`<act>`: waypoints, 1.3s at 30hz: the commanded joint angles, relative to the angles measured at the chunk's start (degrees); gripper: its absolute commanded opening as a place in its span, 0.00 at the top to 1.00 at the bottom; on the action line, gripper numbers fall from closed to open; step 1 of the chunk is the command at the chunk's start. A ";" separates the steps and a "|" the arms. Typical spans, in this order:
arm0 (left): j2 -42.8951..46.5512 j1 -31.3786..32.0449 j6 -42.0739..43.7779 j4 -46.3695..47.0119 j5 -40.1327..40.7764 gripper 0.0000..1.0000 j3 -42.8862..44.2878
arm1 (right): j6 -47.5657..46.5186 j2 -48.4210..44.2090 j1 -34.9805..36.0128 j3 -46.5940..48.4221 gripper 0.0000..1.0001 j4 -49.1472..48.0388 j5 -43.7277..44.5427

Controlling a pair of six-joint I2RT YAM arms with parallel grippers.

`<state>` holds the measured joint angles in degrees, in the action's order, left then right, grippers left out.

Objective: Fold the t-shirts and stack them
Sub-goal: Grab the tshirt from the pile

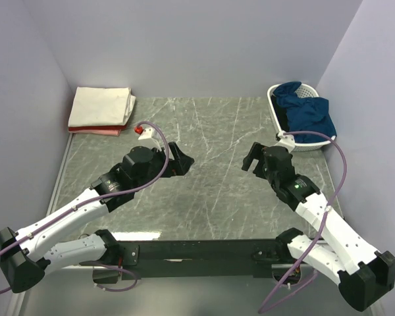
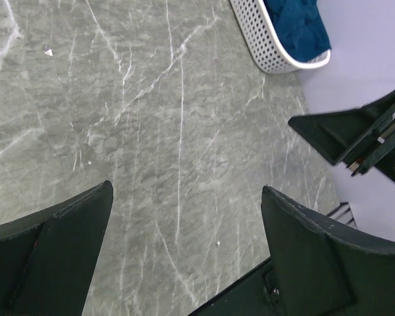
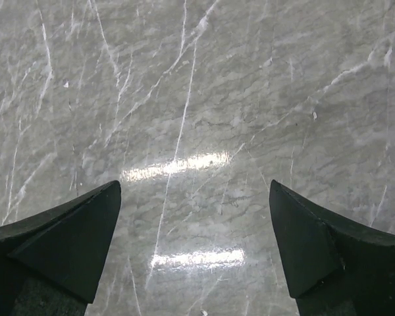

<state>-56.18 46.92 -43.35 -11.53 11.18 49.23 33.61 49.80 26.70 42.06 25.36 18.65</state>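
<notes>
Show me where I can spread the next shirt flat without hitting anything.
The widest bare patch is the centre of the table, between the folded stack far left and the basket far right. Another lies between the left gripper and right gripper, running to the near edge. Crowded: both far corners.

A grey, marble-patterned table (image 1: pixel 210 131), crossed by thin white veins, filled the floor of a booth with plain lavender walls (image 1: pixel 204 39). A white plastic lattice basket (image 1: pixel 274 106) stood in the table's far right corner, close against the right-hand wall, its perforated side and smooth rim plain to see from the left. Overhead light lay in bright streaks (image 3: pixel 178 164) on the polished surface near the front edge. A pale metal strip (image 1: pixel 59 178) ran along the table's left side.
</notes>
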 commanded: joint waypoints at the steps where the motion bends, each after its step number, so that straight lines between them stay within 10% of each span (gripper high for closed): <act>1: 0.90 0.19 2.39 -0.33 -1.95 0.00 2.01 | 0.94 0.91 -0.51 3.90 0.01 -0.84 2.26; 9: 2.48 0.19 4.50 -3.41 -1.95 0.00 2.62 | -0.99 7.32 -2.52 6.98 0.02 -1.98 2.00; 24: -0.51 0.11 7.40 -8.68 -3.36 0.01 7.28 | -3.99 36.32 -33.62 31.30 0.10 -6.12 -7.67; 39: -2.18 -0.33 9.16 -11.06 0.07 0.01 9.21 | -1.18 61.54 -42.34 46.97 0.21 -7.34 -10.74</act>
<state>-58.02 46.85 -35.53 -22.22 10.37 55.99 31.48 109.30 -14.22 85.34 20.14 8.80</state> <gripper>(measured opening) 0.995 0.792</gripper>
